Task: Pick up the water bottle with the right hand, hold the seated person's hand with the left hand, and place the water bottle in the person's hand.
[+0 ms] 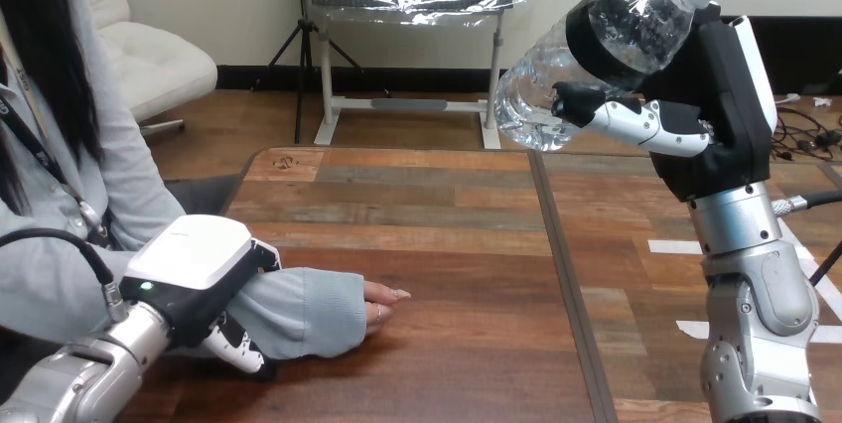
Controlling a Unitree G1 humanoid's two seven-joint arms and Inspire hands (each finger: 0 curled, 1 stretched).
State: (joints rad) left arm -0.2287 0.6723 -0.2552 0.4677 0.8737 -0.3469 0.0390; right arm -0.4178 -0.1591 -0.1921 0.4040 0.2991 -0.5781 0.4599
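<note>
My right robot hand is closed round the water bottle and holds it high, at about two o'clock in the head view, well clear of the bench. The bottle is tilted, its cap pointing up toward one o'clock and its base down toward the middle of the view. So the pick-up looks done.

At about eight o'clock my left robot hand sits on the person's forearm, just behind the wrist. Its fingers curl under the sleeve and its thumb comes over the top, so I judge the hold to be made, though on the forearm rather than on the hand itself. The person's hand lies on the bench toward seven o'clock, fingertips touching the wood; I cannot tell whether the palm is turned up.

What is left, as I judge it, is carrying the bottle across and down to that hand, which is well apart from it now, and letting go there.
</note>
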